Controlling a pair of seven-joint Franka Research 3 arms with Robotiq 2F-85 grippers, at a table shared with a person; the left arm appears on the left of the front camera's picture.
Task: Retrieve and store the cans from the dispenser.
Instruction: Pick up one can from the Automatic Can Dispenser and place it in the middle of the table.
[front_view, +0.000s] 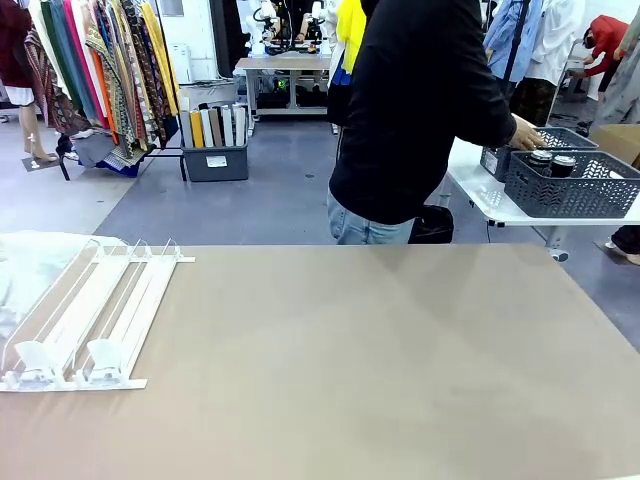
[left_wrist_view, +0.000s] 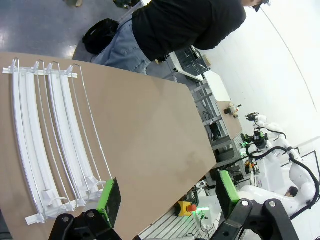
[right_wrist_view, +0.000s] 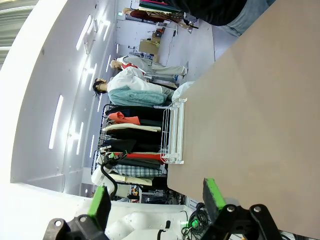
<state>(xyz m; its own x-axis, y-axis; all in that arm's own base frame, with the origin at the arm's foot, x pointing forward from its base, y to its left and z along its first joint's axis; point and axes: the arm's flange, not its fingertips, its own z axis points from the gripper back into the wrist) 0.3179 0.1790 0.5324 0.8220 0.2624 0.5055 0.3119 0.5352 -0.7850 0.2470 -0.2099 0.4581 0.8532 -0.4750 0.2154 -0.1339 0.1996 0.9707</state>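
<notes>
The white dispenser (front_view: 85, 315) lies on the left part of the brown table (front_view: 380, 360), and its rail lanes hold nothing. Two dark cans (front_view: 552, 160) with silver tops stand in a grey lattice basket (front_view: 570, 195) on a white side table at the far right. In the left wrist view my left gripper (left_wrist_view: 168, 197) hangs open above the table's near edge, with the dispenser (left_wrist_view: 50, 145) off to its left. My right gripper (right_wrist_view: 156, 199) is open too, high over the table edge, and the dispenser (right_wrist_view: 172, 132) lies farther ahead.
A person in a black top stands at the far side, turned away, with a hand (front_view: 525, 132) over a second dark basket (front_view: 500, 158) beside the first one. A crumpled clear plastic sheet (front_view: 30, 270) lies behind the dispenser. Clothes racks stand in the background.
</notes>
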